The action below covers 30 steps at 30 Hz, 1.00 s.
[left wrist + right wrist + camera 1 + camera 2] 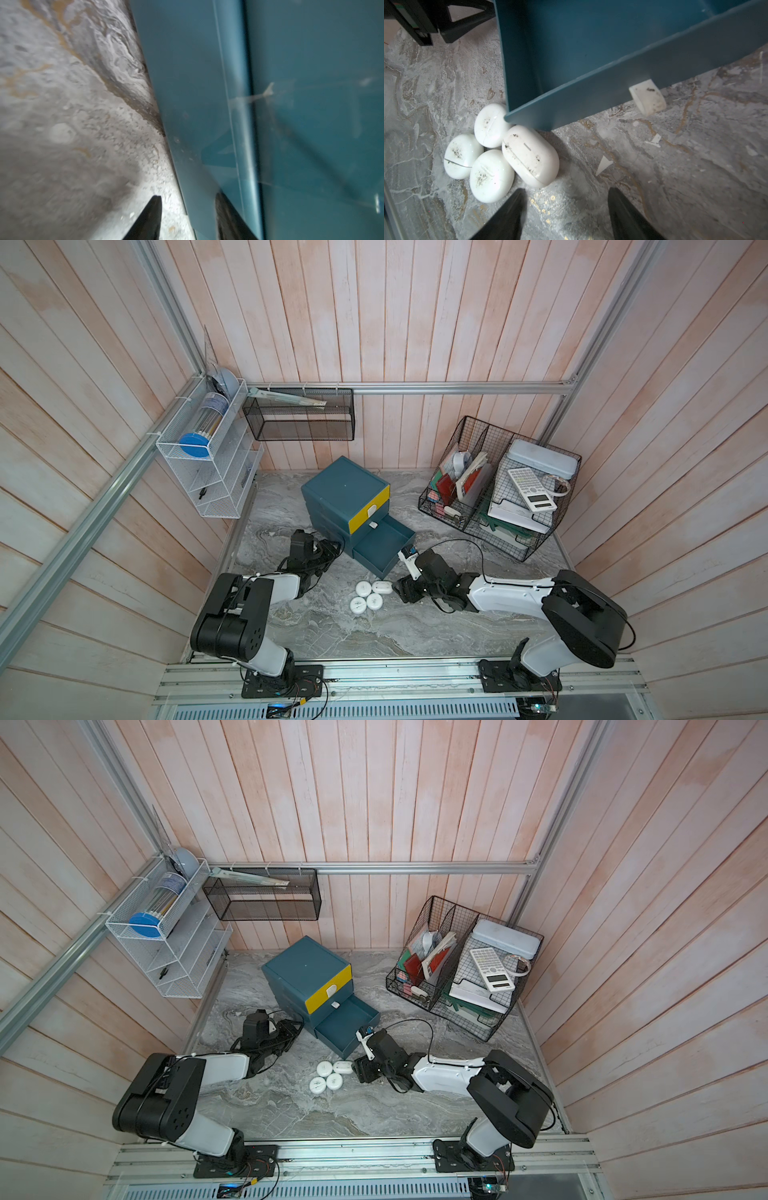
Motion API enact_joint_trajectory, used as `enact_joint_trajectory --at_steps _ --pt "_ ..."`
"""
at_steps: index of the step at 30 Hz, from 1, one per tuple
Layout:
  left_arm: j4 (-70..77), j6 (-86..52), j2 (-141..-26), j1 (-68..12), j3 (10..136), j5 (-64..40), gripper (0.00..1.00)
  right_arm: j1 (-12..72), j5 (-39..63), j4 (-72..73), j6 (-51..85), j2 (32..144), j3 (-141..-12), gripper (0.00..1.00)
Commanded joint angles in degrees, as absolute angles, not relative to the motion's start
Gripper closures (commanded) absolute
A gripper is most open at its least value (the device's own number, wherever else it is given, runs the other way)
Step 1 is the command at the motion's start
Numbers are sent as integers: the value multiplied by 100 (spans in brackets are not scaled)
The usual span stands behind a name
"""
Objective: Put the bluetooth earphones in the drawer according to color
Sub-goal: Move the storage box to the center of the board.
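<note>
The dark teal drawer cabinet (340, 485) (303, 965) stands mid-table with a yellow top front. Its bottom drawer (382, 546) (345, 1022) (571, 52) is pulled out and looks bare inside. Several white bluetooth earphones cases (363, 588) (324, 1068) (492, 172) cluster on the marble just off the drawer's front corner. My left gripper (334, 549) (293, 1029) (188, 199) is part open beside the cabinet's teal left side. My right gripper (400, 589) (360, 1068) (566, 193) hovers open beside the cases, holding nothing.
A black wire basket (536, 547) with a calculator and papers stands at the back right. A white wire shelf (208, 472) and a black mesh shelf (299, 423) hang on the left and back walls. The drawer's white tab handle (648, 97) sticks out toward my right gripper.
</note>
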<state>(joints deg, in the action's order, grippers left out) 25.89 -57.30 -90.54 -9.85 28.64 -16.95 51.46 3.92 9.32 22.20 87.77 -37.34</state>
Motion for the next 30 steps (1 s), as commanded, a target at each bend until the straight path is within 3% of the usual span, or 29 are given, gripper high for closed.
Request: enact_joint_trajectory --at_steps 1,11,25,30 --pt "3039 -5835 -9336 -1151 3194 -1822 54 5170 317 761 2139 8798 -3894 32" --pt "3003 -5656 -9597 -1161 3567 -1761 53 5174 311 576 2024 8822 -4041 32" --pt "1613 -5077 -7019 -1142 2379 -916 19 5252 404 551 1711 9270 -4312 32" --pt "1529 -4823 -6544 -1140 2128 -489 16 5282 432 524 1643 9538 -4506 32"
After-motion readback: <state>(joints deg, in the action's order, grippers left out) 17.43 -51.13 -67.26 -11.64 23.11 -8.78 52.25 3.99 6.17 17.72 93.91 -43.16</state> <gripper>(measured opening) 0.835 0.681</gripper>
